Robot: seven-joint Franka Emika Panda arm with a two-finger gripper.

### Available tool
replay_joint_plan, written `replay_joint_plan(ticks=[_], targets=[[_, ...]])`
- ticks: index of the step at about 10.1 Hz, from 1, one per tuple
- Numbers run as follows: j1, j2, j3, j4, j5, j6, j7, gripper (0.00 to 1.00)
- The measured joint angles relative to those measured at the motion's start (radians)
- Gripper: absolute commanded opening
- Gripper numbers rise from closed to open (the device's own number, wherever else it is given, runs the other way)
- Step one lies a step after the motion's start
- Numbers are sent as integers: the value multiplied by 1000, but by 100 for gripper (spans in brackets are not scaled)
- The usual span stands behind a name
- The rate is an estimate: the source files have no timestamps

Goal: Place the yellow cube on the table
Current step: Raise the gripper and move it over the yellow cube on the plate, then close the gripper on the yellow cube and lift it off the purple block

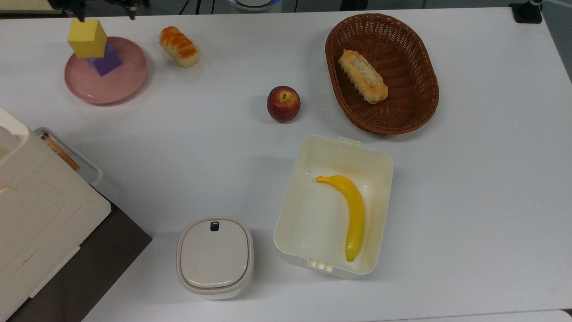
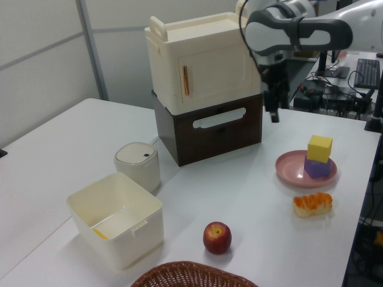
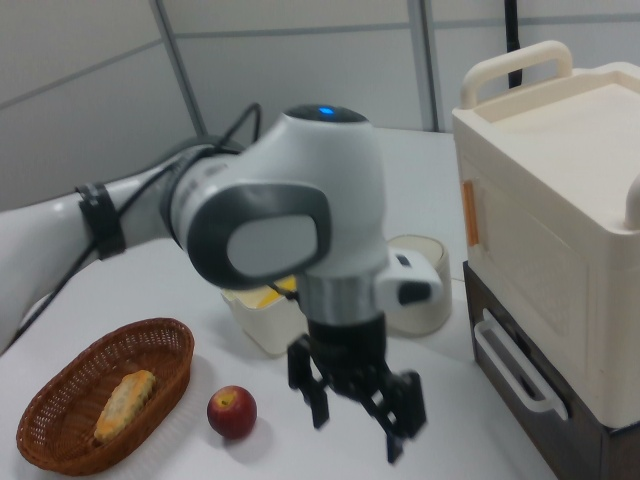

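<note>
The yellow cube (image 1: pixel 87 38) rests on a smaller purple cube (image 1: pixel 107 63), and both stand on the pink plate (image 1: pixel 120 87) at the top view's upper left. In the left view the yellow cube (image 2: pixel 319 148) tops that stack at the right. My gripper (image 1: pixel 106 13) hangs at the top view's upper edge, just behind the cube and apart from it. The left view puts the gripper (image 2: pixel 273 111) high above the white table (image 1: pixel 469 188), left of the plate (image 2: pixel 290 164). The right view has the gripper (image 3: pixel 358 420) open, nothing between its fingers.
A glazed bread roll (image 1: pixel 179 40) lies right of the plate. An apple (image 1: pixel 283 103) sits mid-table, a wicker basket (image 1: pixel 424 103) with a loaf beyond it. A cream tub (image 1: pixel 380 156) holds a banana (image 1: pixel 351 210). A lidded pot (image 1: pixel 215 257) and a cabinet stack (image 1: pixel 40 214) stand at the top view's lower left.
</note>
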Motion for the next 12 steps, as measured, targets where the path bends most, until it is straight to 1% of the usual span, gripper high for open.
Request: replay_joint_plan(ticks=[1, 2, 3, 4, 6, 7, 8, 9, 10, 11, 12], targets=[[-56, 11, 0, -4, 0, 0, -63, 100], [-94, 29, -1, -9, -5, -1, -111, 100], [-114, 55, 0, -16, -29, -1, -129, 100], [-123, 88, 0, -20, -58, -1, -133, 100], [-129, 160, 0, -22, -141, -1, -137, 100], [-130, 194, 0, -22, -169, -1, -137, 100], [-130, 224, 0, -22, -177, -1, -137, 100], [-134, 239, 0, -21, -179, -1, -137, 96], [-141, 249, 0, -21, -187, 0, -137, 76], [-143, 257, 0, -21, -218, 0, -137, 39], [-143, 263, 0, -21, -231, 0, -138, 20]])
